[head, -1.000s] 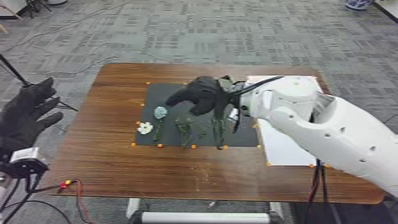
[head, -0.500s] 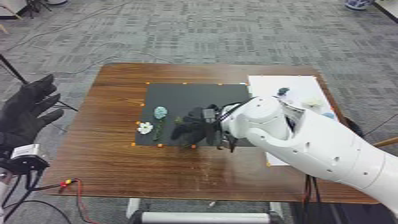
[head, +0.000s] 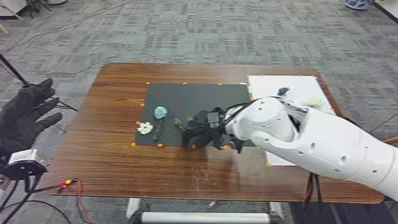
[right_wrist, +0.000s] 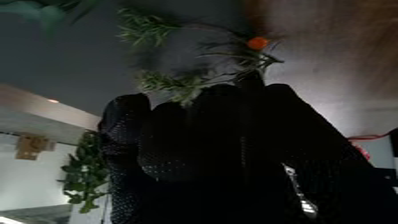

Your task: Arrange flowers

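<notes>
In the head view, my right hand point(head: 202, 129) is low over the dark mat's point(head: 197, 95) near edge, its fingers curled down beside a green sprig point(head: 181, 124). To the left lie a pale blue flower point(head: 161, 113) with a green stem and a white flower point(head: 145, 128). My left hand point(head: 28, 117) stays open off the table's left side. In the right wrist view, my right hand point(right_wrist: 213, 135) has its fingers curled mostly closed, with their tips at a green sprig point(right_wrist: 173, 85); another sprig point(right_wrist: 147, 30) lies farther off. The glove hides part of the nearer stems.
White paper point(head: 281, 159) lies right of the mat, partly under my right arm, with a dark flower point(head: 282, 91) and a cream flower point(head: 312, 102) on its far part. Orange markers line the mat. A red and black cable point(head: 78, 187) crosses the table's near left corner.
My right hand has come down over the mat, uncovering flowers on the white paper and covering some stems. The left hand has barely moved.
</notes>
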Robot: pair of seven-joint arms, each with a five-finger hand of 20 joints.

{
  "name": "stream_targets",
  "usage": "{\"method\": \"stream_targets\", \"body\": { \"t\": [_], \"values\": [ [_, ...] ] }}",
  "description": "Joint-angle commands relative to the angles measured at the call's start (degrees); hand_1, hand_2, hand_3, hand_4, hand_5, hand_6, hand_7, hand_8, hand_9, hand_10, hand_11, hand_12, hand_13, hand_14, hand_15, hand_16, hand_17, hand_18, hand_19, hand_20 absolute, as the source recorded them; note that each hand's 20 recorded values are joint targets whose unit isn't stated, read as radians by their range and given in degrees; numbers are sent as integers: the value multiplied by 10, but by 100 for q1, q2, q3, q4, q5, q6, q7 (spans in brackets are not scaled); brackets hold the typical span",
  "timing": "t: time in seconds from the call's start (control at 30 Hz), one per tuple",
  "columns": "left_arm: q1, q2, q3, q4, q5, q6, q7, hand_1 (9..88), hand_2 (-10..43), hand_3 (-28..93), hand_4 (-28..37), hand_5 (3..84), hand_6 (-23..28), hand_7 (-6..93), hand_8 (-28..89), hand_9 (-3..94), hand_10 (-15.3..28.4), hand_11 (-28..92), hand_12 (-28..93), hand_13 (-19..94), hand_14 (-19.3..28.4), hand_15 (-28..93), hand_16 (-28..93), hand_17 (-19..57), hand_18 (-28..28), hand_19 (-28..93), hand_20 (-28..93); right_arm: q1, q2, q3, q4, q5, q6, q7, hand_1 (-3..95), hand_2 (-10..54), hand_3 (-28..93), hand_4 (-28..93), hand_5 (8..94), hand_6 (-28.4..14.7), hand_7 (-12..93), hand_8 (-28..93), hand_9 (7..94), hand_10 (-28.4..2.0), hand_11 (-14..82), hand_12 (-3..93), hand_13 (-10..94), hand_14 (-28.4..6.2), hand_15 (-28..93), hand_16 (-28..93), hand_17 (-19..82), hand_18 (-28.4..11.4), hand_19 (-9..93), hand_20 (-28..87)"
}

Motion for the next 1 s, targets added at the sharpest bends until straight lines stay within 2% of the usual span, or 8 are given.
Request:
{"method": "stream_targets", "body": {
  "t": [0.03, 0.23, 0.43, 0.5, 0.6, 0.67, 0.73, 1.0],
  "values": [
    [31, -29, -5, -18, 14, -80, -23, 328, -43, 404, -283, 178, 12, 188, -82, 108, 79, 162, 207, 18, 109, 341, -50, -136, 191, 306, 105, -83, -24, 253, -27, -29, 34, -67, 207, 217, 932, -81, 399, 47, 196, -161, 786, -118, 676, 325, 731, -118, 850, 376, 334, -236, 843, 530],
    [70, -61, -25, -36, -2, -44, -2, 324, -45, 411, -283, 178, 12, 188, -81, 108, 79, 163, 208, 18, 109, 339, -50, -136, 191, 306, 105, -408, 30, 856, -167, 431, 413, -305, 211, 140, 930, -166, 398, 47, 194, -161, 782, -118, 674, 329, 729, -118, 850, 378, 334, -237, 844, 531],
    [29, -80, 21, -29, 3, -44, -1, 324, -46, 412, -283, 178, 12, 188, -81, 108, 79, 164, 208, 18, 110, 342, -49, -136, 191, 306, 105, -337, 788, 876, -193, 1767, 3118, 648, 173, 34, 861, -275, 452, 36, 199, -156, 777, -118, 662, 325, 724, -115, 840, 375, 332, -232, 841, 521],
    [45, -97, 8, -35, 11, -53, 11, 323, -46, 414, -283, 178, 12, 188, -81, 108, 79, 164, 208, 17, 110, 343, -49, -136, 191, 306, 105, -462, 1073, 1040, -166, 1918, 3615, 1146, 172, -3, 836, -281, 482, 31, 199, -148, 762, -114, 627, 315, 709, -107, 813, 366, 324, -221, 824, 513],
    [87, -117, -15, -47, 0, -29, 26, 324, -45, 411, -283, 178, 12, 188, -81, 108, 79, 164, 207, 18, 110, 343, -50, -136, 191, 306, 105, -777, 1465, 1381, -159, 1525, 3843, 1971, 183, -63, 794, -282, 490, 27, 194, -141, 737, -106, 534, 297, 666, -106, 809, 363, 298, -216, 800, 517],
    [83, -122, -26, -49, -6, -6, 27, 324, -46, 412, -283, 179, 12, 188, -81, 108, 79, 163, 207, 19, 110, 342, -50, -136, 191, 306, 105, -820, 1659, 1318, -65, 1240, 4160, 2470, 263, -91, 673, -283, 465, 17, 182, -130, 670, -103, 332, 241, 636, -107, 818, 354, 280, -215, 785, 528],
    [93, -138, -32, -60, -3, -4, 30, 324, -45, 412, -283, 178, 12, 188, -81, 108, 79, 163, 207, 18, 110, 342, -50, -136, 191, 307, 105, -888, 1781, 1311, 47, 926, 4205, 2855, 332, -95, 575, -283, 454, 13, 187, -129, 592, -107, 240, 211, 608, -112, 829, 352, 268, -216, 779, 533],
    [81, -154, -39, -57, -6, -17, 23, 323, -46, 415, -283, 178, 12, 188, -81, 108, 79, 163, 207, 19, 109, 341, -51, -136, 191, 307, 105, -2659, 2256, 2853, -164, 354, 3651, 3643, 226, -95, 794, -283, 448, 4, 241, -136, 492, -122, 188, 208, 565, -107, 845, 334, 257, -210, 775, 536]
  ]
}}
